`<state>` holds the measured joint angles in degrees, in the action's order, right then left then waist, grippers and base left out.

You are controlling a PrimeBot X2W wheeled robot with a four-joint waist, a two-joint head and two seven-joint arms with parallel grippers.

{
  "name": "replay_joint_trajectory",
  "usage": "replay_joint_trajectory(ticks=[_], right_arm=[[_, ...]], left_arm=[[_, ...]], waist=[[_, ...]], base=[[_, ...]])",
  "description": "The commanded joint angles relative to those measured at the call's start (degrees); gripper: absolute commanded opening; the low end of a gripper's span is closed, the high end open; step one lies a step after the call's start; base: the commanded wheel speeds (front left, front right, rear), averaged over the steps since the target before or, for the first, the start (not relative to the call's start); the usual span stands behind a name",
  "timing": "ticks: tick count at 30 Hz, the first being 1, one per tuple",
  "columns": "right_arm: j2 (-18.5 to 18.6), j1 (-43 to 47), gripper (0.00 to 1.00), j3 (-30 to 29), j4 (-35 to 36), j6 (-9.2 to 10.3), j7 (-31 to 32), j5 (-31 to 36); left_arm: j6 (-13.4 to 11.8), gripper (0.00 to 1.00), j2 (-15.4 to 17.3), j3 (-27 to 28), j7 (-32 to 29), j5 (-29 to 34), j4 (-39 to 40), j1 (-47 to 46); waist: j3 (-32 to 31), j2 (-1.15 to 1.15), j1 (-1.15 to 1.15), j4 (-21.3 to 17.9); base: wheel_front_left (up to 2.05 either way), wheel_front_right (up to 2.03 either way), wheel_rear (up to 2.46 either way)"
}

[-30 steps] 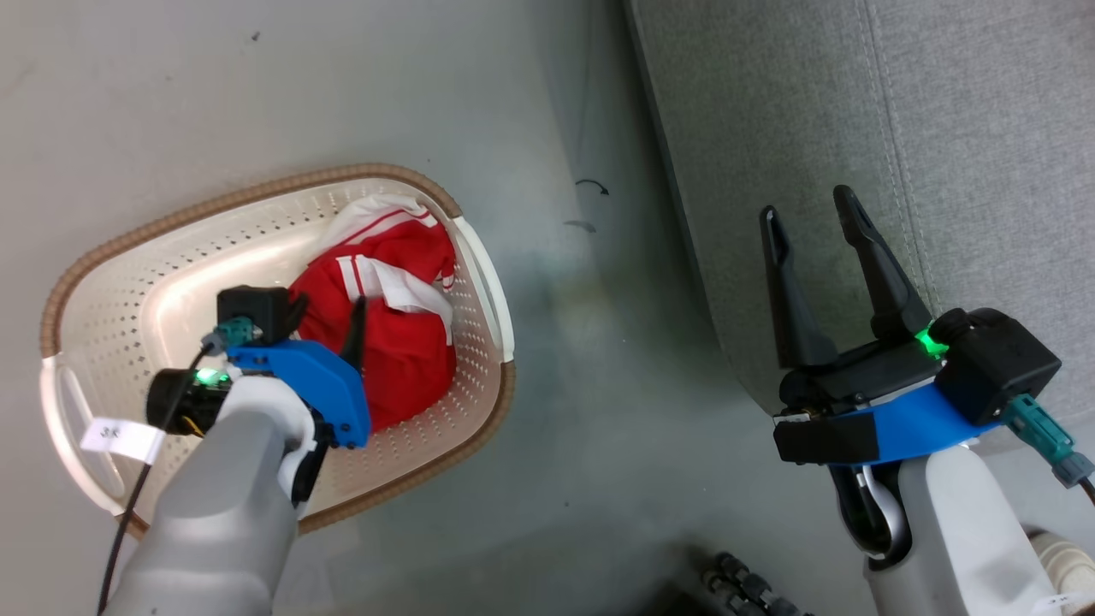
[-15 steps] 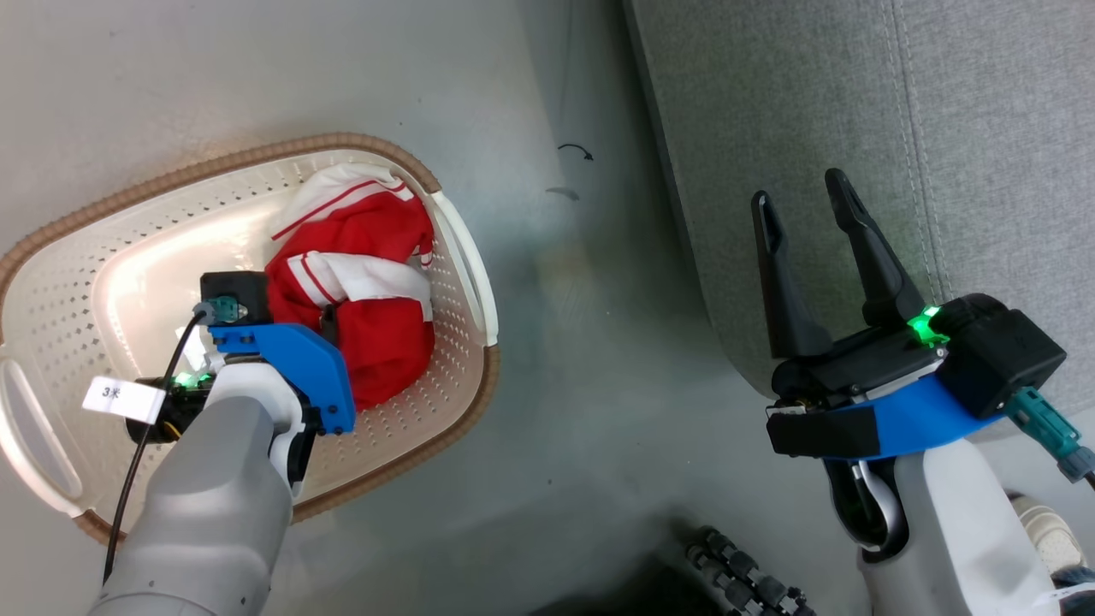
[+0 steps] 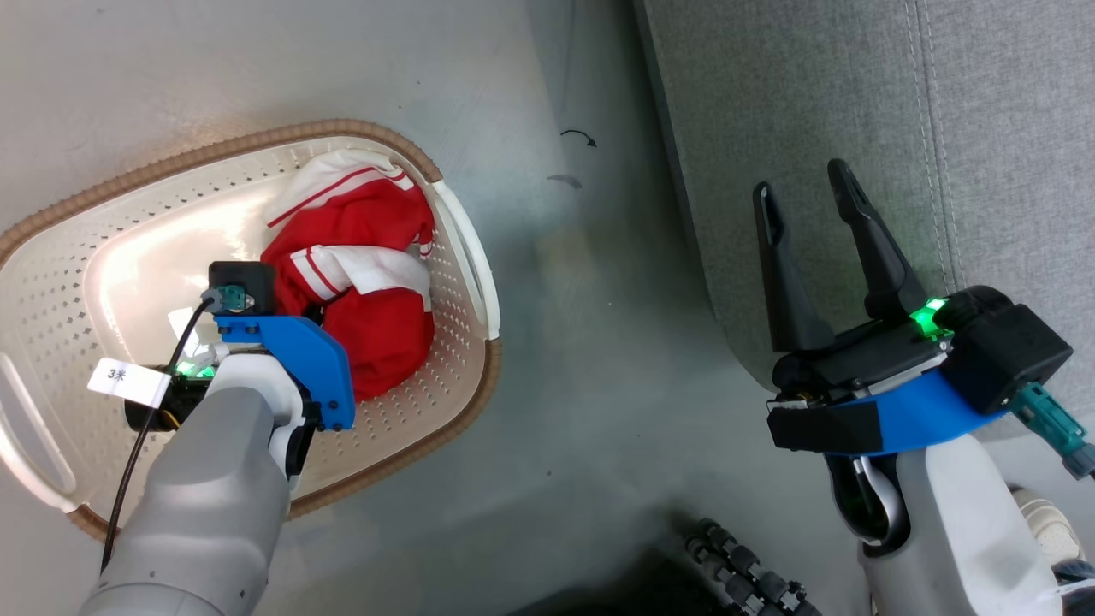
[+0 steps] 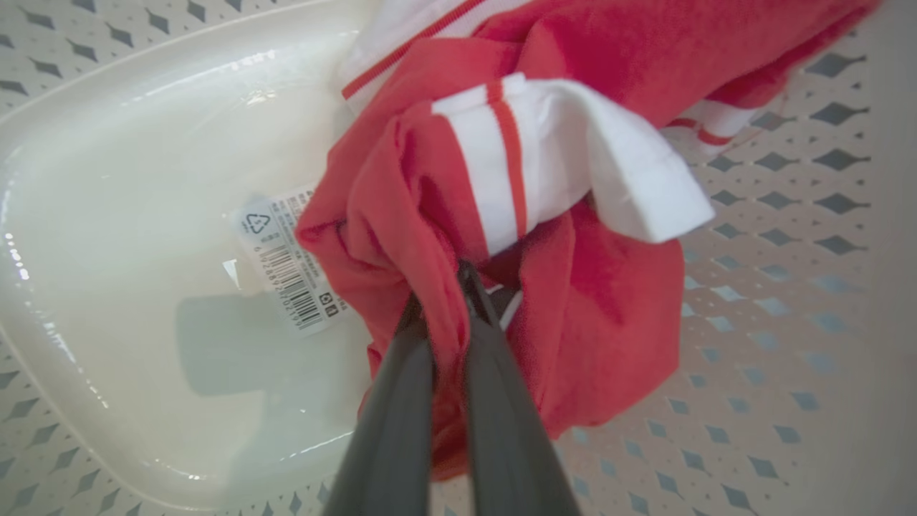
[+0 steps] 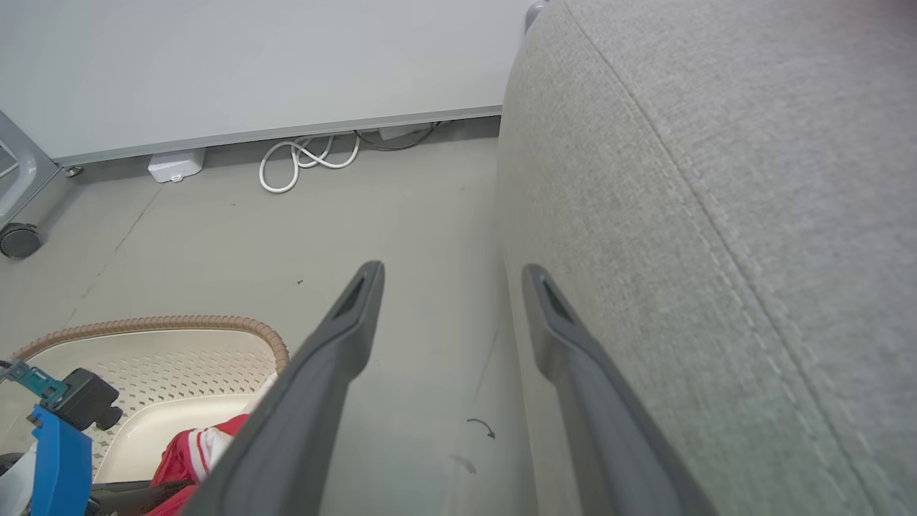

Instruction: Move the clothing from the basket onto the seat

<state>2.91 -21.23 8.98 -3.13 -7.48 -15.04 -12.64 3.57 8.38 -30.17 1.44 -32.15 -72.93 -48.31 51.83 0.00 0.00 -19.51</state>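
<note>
Now our left hand, open a second ago, is pinched tight on a fold of the clothing inside the basket, so we may lift, while our right hand hangs spread wide near the seat.

The clothing is a crumpled bright red bundle with white panels and thin red-and-white stripes. It is heaped at the right end of the basket, left of centre in the head view. One red fold is pinched between the closed jaws of the left gripper. The basket is cream perforated plastic with a brown woven-look rim and sits upright at the frame's left. The seat, grey upholstery with stitched seams, takes the upper right, apart from the basket.
</note>
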Motion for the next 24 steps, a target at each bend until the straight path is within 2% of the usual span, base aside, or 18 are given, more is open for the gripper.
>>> replay_joint_trajectory(ticks=[1,15,24], right_arm=[[-0.03,-1.09,1.00,0.03,-0.08,-0.03,-0.19,0.32],[-0.03,-1.34,1.00,0.36,-1.17,-0.03,-0.19,1.19],[-0.02,-0.93,1.00,0.10,-2.68,-0.03,-0.19,2.50]], left_arm=[[0.36,0.00,0.23,-0.13,0.28,0.33,-0.09,-1.05],[1.63,0.00,-0.37,-0.47,1.81,-1.13,-0.53,0.39],[3.37,0.00,-2.24,-1.07,6.22,-2.47,0.59,1.81]], waist=[[-0.20,0.00,0.00,0.10],[-4.49,0.00,0.00,1.66],[-11.31,0.00,0.00,4.57]], base=[[0.00,0.00,0.00],[0.00,0.00,0.00],[0.00,0.00,0.00]])
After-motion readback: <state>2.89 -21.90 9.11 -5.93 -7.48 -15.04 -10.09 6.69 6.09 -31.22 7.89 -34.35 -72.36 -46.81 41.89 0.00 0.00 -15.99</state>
